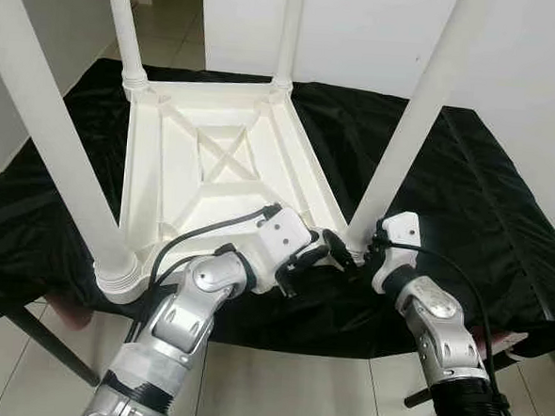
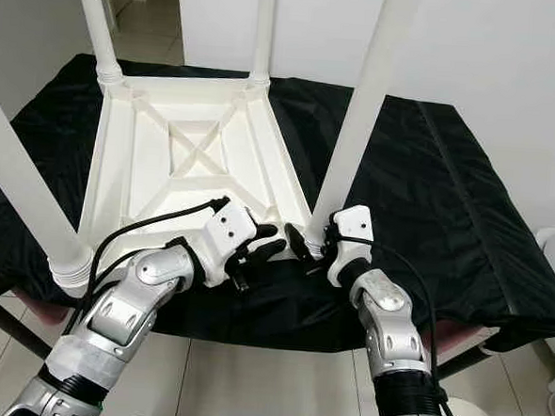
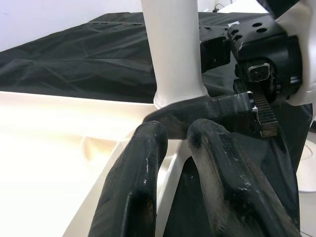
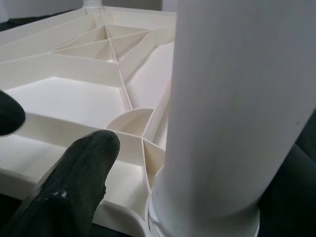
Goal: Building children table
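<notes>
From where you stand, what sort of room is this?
Probably a room in a home: pale floor tiles, plain white walls, and a white plastic table lying upside down on a black cloth, being put together.

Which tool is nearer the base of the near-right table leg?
Right. The right tool sits against the leg at its base; the left tool is beside it, over the tabletop's near edge.

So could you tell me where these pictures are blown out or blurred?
Left wrist view: the table's underside is overexposed to near white, and the left tool's fingers are soft up close. Right wrist view: the leg and the right tool's finger are blurred. Eye views are sharp.
</notes>
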